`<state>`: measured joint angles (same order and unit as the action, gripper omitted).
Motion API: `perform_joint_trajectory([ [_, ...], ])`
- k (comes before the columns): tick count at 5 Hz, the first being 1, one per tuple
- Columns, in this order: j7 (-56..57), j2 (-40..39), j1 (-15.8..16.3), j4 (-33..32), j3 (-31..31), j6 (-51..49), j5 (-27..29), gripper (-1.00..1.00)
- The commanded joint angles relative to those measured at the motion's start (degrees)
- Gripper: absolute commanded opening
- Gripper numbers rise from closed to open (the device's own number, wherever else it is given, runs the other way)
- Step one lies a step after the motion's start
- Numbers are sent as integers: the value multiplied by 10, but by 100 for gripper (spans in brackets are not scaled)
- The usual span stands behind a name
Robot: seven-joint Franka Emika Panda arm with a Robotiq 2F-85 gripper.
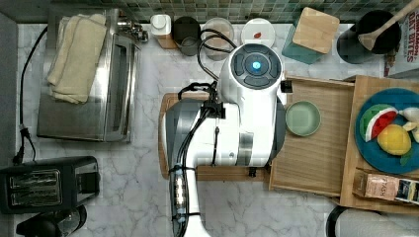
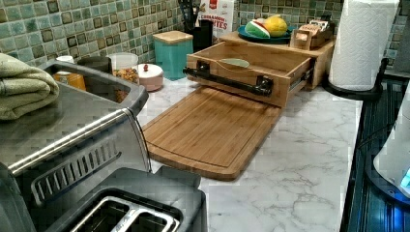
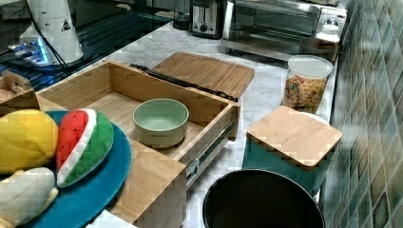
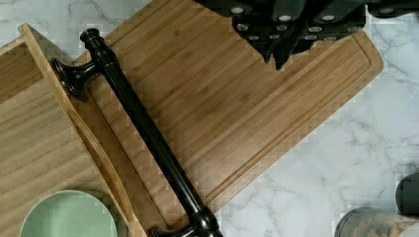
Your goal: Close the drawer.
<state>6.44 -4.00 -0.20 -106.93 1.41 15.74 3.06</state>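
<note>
Progress: the drawer (image 2: 251, 65) stands pulled well out of its light-wood box (image 2: 319, 48), so the closing is not yet done; by my judgement nearly all of the task is left.
Drawer position: in the top view it lies between the robot arm (image 1: 237, 123) and the box top with the blue plate (image 1: 390, 131); its front overhangs the far end of the grooved cutting board (image 2: 208, 130) on the marble tabletop (image 2: 300, 164).
Drawer look: a shallow light-wood tray with thin rims and a plank-grained bottom; a metal slide rail shows along its side in the right view.
Handle: a dark bar handle (image 4: 148, 133) on two round posts runs across the drawer front, free of any contact.
Contents: a pale green bowl (image 3: 160, 121) sits inside on the drawer bottom, near the middle.
Gripper: the gripper (image 4: 284, 29) hangs above the cutting board, apart from the handle and the drawer front.
Fingers: whether they are apart or together I cannot tell.
Left to do: most likely bring the gripper to the drawer front or the handle and push toward the box until the front meets it.
</note>
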Motion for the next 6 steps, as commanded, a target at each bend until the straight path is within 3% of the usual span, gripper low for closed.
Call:
perform_joint_trajectory([
  [1,0,0,0,-2,0,0,4,-100],
  [2,95,-29,-6,0,-3,10,32,-100],
  [3,176,-38,-1,-37,-10,68,25,-100],
  [4,208,-38,14,-72,-16,139,-15,-100],
  [6,186,-102,31,-5,-23,137,-93,-100],
])
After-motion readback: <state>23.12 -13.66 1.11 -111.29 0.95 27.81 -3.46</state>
